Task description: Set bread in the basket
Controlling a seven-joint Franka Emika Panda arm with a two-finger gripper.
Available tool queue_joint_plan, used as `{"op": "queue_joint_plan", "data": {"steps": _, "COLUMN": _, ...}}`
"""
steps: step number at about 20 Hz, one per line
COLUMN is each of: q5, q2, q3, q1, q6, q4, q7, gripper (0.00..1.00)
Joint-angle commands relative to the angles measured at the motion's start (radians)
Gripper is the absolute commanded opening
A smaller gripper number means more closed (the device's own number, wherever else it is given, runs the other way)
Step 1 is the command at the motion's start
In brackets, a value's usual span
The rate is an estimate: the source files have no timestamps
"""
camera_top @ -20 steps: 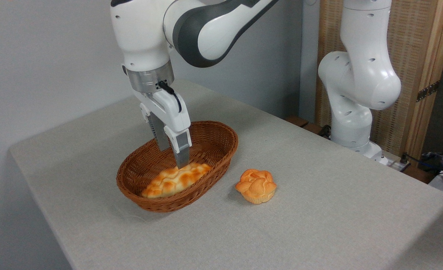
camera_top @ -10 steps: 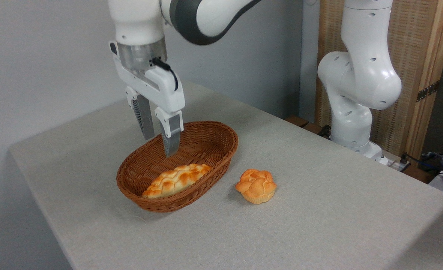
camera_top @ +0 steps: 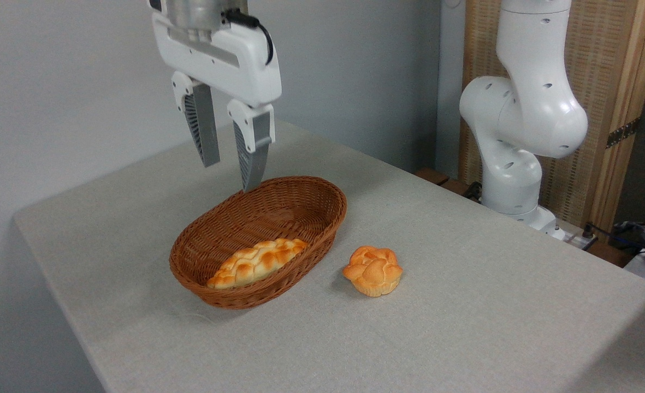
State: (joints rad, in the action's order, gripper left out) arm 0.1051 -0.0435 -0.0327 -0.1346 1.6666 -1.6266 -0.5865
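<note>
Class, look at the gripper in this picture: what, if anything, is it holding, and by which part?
Nothing. The gripper hangs open above the basket, with only air between its fingers. The bread lies inside the basket, apart from the gripper.

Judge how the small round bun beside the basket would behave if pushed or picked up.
The bun likely slides rather than rolls, since it sits on a flat fluted base. It looks light for its size. Its lobed top may give the end effector an uneven grip.

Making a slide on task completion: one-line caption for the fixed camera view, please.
Braided bread lies in the wicker basket; the open gripper hangs empty above it.
</note>
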Motion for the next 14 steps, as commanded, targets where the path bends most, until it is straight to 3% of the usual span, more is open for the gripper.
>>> {"op": "queue_joint_plan", "data": {"steps": 1, "q5": -0.033, "q2": 0.034, "q3": 0.01, "q1": 0.007, "q6": -0.042, "q4": 0.057, "q7": -0.016, "gripper": 1.0}}
{"op": "queue_joint_plan", "data": {"steps": 3, "q5": -0.077, "q2": 0.04, "q3": 0.03, "q1": 0.009, "q6": -0.042, "q4": 0.059, "q7": -0.053, "gripper": 1.0}}
{"op": "queue_joint_plan", "data": {"steps": 9, "q5": -0.084, "q2": 0.063, "q3": 0.056, "q1": 0.041, "q6": -0.119, "q4": 0.094, "q7": -0.052, "gripper": 1.0}}
{"op": "queue_joint_plan", "data": {"steps": 14, "q5": -0.085, "q2": 0.062, "q3": 0.045, "q1": 0.044, "q6": -0.119, "q4": 0.094, "q7": -0.052, "gripper": 1.0}}
